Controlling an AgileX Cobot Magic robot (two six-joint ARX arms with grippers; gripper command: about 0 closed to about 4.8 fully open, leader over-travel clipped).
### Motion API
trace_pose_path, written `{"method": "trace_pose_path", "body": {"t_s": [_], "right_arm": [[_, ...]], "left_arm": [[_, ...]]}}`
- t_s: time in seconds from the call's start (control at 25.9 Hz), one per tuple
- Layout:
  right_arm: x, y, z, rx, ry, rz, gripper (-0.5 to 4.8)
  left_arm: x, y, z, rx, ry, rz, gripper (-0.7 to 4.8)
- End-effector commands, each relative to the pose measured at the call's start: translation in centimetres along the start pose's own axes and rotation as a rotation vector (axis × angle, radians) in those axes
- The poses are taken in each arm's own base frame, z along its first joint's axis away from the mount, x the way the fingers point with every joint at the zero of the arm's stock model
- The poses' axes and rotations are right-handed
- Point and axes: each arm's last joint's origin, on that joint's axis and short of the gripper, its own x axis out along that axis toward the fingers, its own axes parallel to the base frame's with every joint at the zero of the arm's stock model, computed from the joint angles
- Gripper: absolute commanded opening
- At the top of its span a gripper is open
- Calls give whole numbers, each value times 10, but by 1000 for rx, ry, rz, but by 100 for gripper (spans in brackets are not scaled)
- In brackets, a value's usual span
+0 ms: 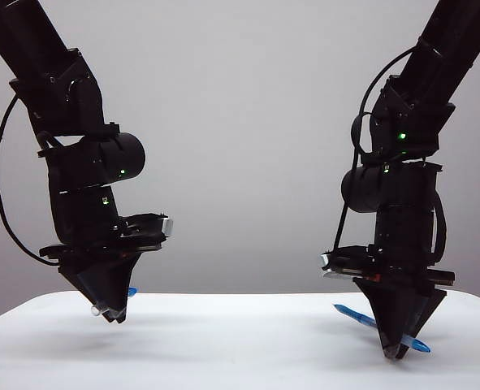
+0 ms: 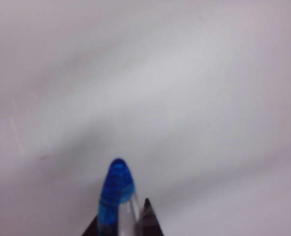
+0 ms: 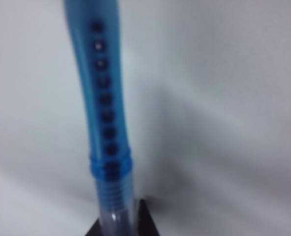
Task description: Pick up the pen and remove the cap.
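Starting at the left gripper [image 1: 112,314], at about eight o'clock in the exterior view: we see its jaws pinched nearly together on the cap [image 1: 110,309]. A clear stub pokes out of the tip toward nine o'clock, and a small blue bit shows on the other side at about one o'clock from the tip. This gripper hangs just above the table [image 1: 240,349]; we cannot tell whether it touches it.

From the left wrist view, the cap [image 2: 118,194] stands up between the dark fingertips [image 2: 147,219], blue ribbed clip beside clear plastic, blurred at this range. The left gripper [image 2: 123,226] shows only as the very ends of its fingers at the edge of the frame.

Over to the right gripper [image 1: 395,351], at about four o'clock in the exterior view: jaws drawn in tight on the pen [image 1: 355,315]. The pen crosses the tip on a slant, its longer blue stretch running up toward ten o'clock, a shorter blue end sticking out at four o'clock. The tip points down, very close to the table.

In the right wrist view, the pen [image 3: 103,118] rises away from the right gripper [image 3: 120,223], a clear ribbed part nearest the fingers [image 3: 145,219], then a blue ring and a long blue dimpled grip. The picture is soft.

The two grippers sit well apart, cap on one side, pen on the other, white table below and plain grey wall [image 1: 248,122] behind.
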Motion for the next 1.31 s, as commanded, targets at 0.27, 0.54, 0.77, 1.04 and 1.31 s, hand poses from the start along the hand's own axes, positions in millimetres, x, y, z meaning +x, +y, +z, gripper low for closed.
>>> {"method": "trace_pose_path", "body": {"t_s": [0.27,0.54,0.77,1.04,1.31], "right_arm": [[1,-1,2,3,-12,-7,311],[-4,2,1,3,-17,31,312],[-38,9,1,-7,-132,31,312],[-111,29,-15,-42,-334,164,109],[-249,62,-76,-144,-885,57,-1]], "left_arm": [[-2,-2,-1,-14,9,-31,409],[-11,-6,2,-30,-22,-123,408],[-46,-12,12,-5,-107,-66,408],[-117,-24,7,63,-241,-44,401],[-262,-28,-45,102,-668,105,393]]}}
